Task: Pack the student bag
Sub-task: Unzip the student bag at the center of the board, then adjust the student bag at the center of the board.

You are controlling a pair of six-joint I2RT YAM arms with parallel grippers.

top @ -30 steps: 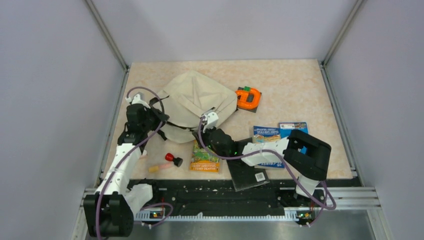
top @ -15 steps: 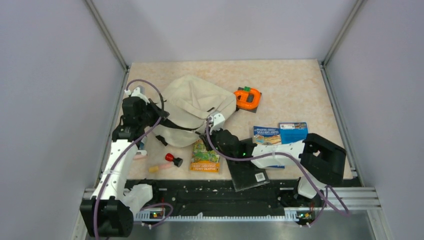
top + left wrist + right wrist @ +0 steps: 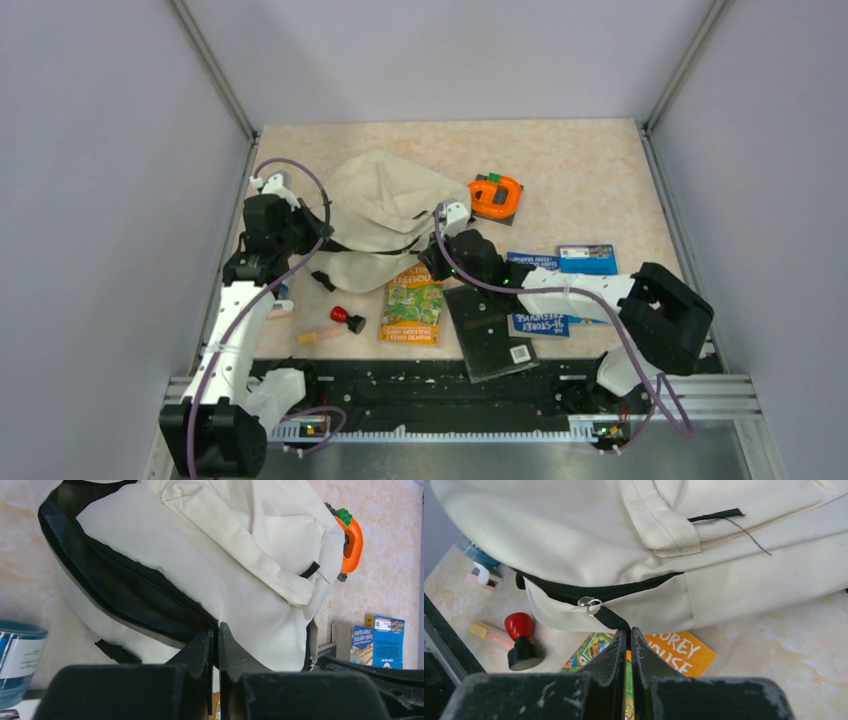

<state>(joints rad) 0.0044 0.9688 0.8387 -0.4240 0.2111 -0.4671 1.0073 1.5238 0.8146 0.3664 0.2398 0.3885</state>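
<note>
While both arms reach in over the table (image 3: 600,170), the student bag (image 3: 385,210) lies slumped toward the left edge, about midway between the near and far edges. Its black-lined zipper mouth gapes on the side facing the left arm. And look at the left gripper (image 3: 214,632): fingers pressed together, pinching the cream fabric right at the lip of that opening. Over on the other side, the right gripper (image 3: 626,632) is closed just as tight, clamped on the black zipper pull (image 3: 610,617), with the silver ring (image 3: 589,602) sitting just above the fingertips. A green-and-orange storybook pokes out from under the bag's near side. A red-topped stamp (image 3: 347,318) and a pink-and-yellow stick (image 3: 318,333) sit toward the near-left corner. A black notebook (image 3: 490,335) lies by the near edge, with blue books (image 3: 587,258) to its right. An orange toy (image 3: 496,196) rests just beside the bag's far-right side.
</note>
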